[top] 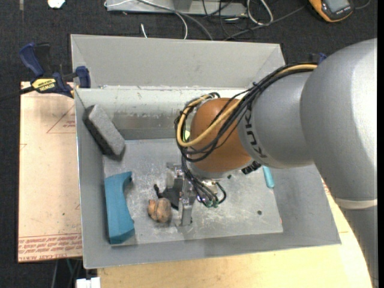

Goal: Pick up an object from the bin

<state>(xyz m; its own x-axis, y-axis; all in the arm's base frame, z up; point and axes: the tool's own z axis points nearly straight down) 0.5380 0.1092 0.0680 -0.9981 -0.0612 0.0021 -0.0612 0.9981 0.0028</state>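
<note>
the gripper (pixel 186 213) is down on the floor of the bin (pixel 240 212), close to its near edge and about midway along it. whether it is apart or together i cannot tell, since the wrist hides much of it. just beside it, on the side toward the left wall, lies a small brown rounded lump (pixel 159 209). it is beside the tool rather than inside it, as far as i can see. a small black piece (pixel 165 192) sits just behind the lump, near the tool too.

the risk i judge most likely is that the round lump rolls off under a glancing touch instead of being caught. the black piece could also get nipped along with it, or in its place.

toward the near left corner lies a blue angled plastic piece (pixel 117 207), apart from the lump; a roll that way could lodge the lump against it. a pale blue stick (pixel 267 177) lies toward the right wall, partly under the arm. a grey block (pixel 103 131) leans by the far left corner, well clear.
</note>
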